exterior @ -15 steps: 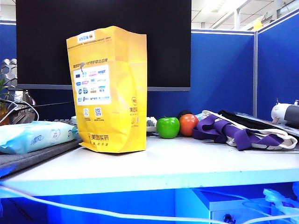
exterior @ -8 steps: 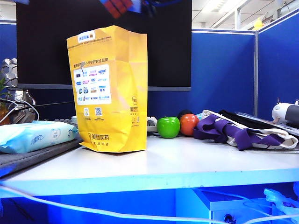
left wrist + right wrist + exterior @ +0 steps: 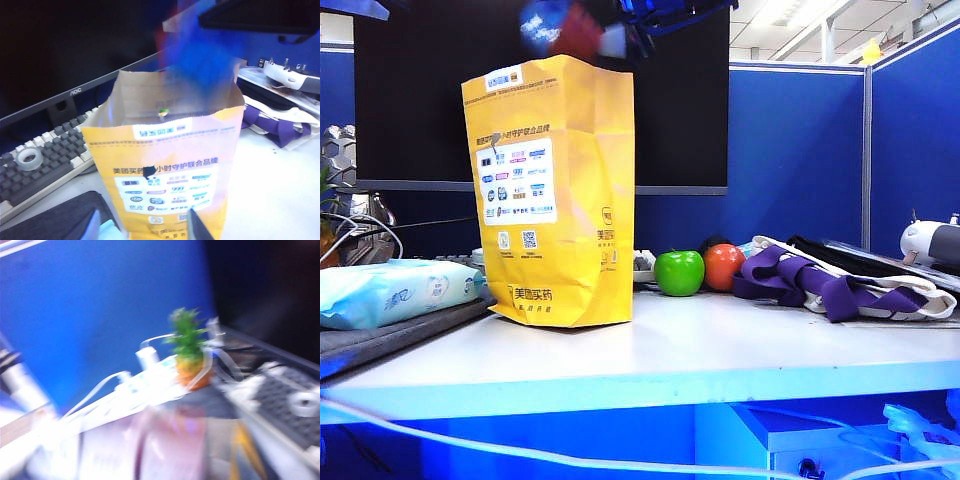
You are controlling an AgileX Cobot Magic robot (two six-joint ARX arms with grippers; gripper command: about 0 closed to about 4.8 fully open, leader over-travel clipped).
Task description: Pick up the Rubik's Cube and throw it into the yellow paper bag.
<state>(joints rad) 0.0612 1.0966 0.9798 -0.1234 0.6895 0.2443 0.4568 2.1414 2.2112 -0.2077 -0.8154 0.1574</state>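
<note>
The Rubik's Cube (image 3: 558, 27) hung blurred just above the yellow paper bag's (image 3: 555, 200) open mouth (seemingly dropping). The right gripper (image 3: 665, 10), above it, was unreadable; the left gripper (image 3: 142, 227), nearer, was closed and empty. Next, probably, the arms withdraw.

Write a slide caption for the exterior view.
Blurred red-and-blue Rubik's Cube directly above the open top of the tall yellow paper bag, beside the right tool at the frame's upper edge.
</note>
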